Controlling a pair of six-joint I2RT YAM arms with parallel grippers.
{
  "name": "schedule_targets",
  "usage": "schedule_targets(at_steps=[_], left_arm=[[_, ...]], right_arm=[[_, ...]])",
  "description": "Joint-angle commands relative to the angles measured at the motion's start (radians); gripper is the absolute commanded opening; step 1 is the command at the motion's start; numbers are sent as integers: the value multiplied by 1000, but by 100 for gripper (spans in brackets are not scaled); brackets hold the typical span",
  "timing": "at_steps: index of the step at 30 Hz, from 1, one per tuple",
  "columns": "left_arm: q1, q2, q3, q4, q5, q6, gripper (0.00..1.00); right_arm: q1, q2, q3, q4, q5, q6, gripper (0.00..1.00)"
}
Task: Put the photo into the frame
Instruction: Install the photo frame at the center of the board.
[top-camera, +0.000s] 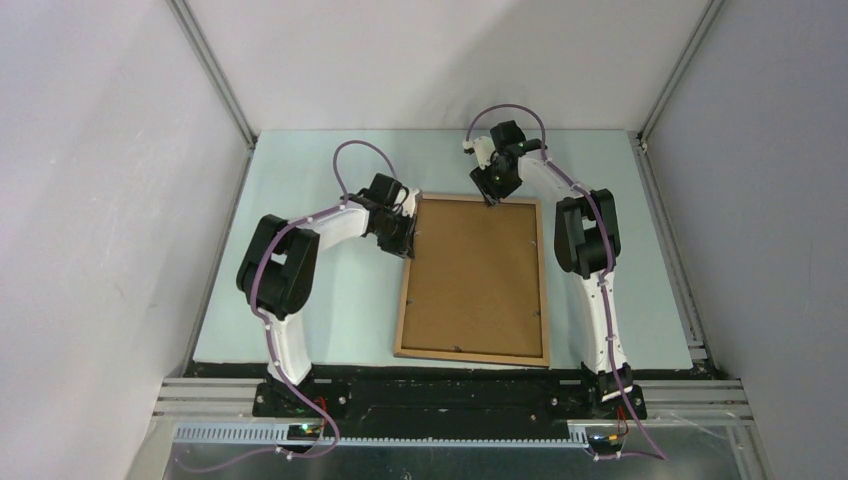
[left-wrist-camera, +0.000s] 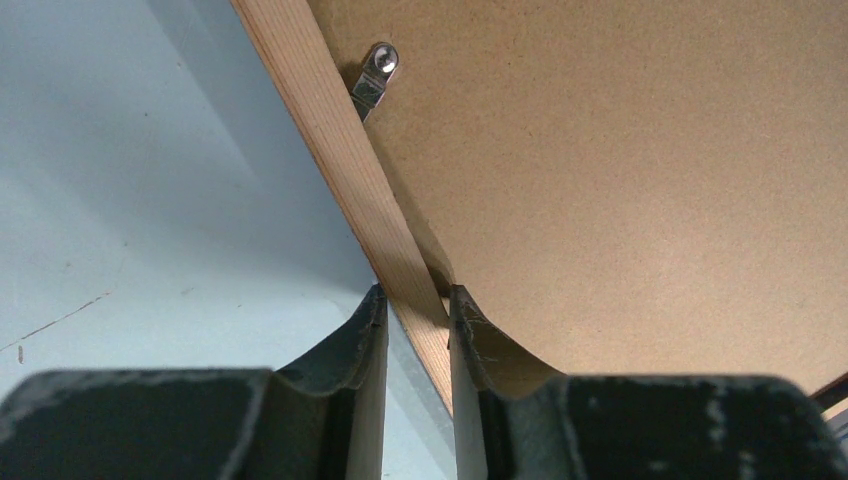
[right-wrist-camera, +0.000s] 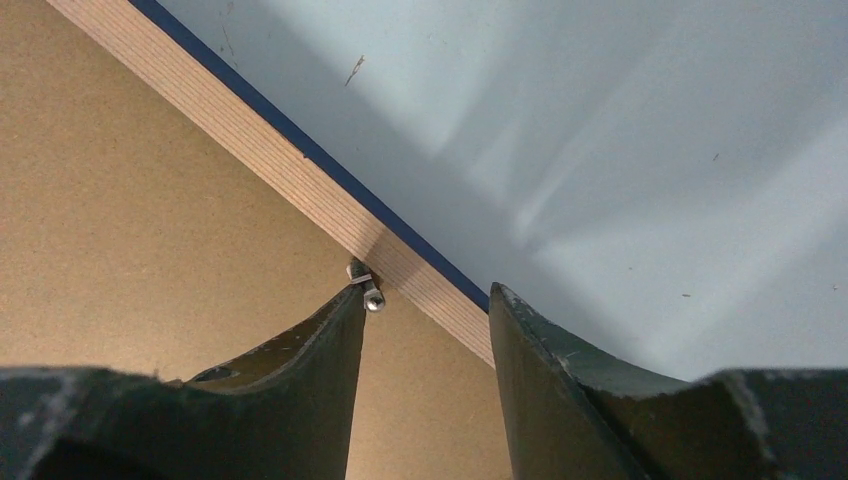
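My left pincer (left-wrist-camera: 415, 300) is closed on the frame (left-wrist-camera: 320, 120), nipping its pale wooden border. One finger sits on the outer side over the tabletop (left-wrist-camera: 150, 200), the other on the inner side against the brown backing board (left-wrist-camera: 620, 200). Just ahead of it along that border a small metal clip (left-wrist-camera: 372, 78) shows. My right pincer (right-wrist-camera: 425, 300) is spread, standing astride the far border with room to spare. Its inner finger is right up against a second clip (right-wrist-camera: 368, 290), though I cannot say whether it touches, and its outer finger hangs over tabletop beyond the dark blue edge. The frame lies flat under both pincers, back upward, and the board fills its opening. The photo I cannot find in any view; if it is in the frame, it lies beneath the board, below where I work, and nothing here proves that. I judge the job to be late: board seated, frame steadied by the left, right set at a clip. What seems left is turning the clips over the board to lock it, then letting go. If the photo is not under there, the board must come out first.
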Motion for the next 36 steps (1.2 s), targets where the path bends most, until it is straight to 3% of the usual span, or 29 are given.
schedule_targets(at_steps=[1, 23, 36], left_arm=[[-13, -47, -16, -48, 56, 47, 0], [-13, -50, -15, -48, 56, 46, 0], [-12, -52, -15, -47, 53, 46, 0]], right_arm=[[4, 9, 30, -2, -14, 21, 54], [17, 13, -16, 42, 12, 38, 54], [17, 17, -12, 36, 36, 25, 40]])
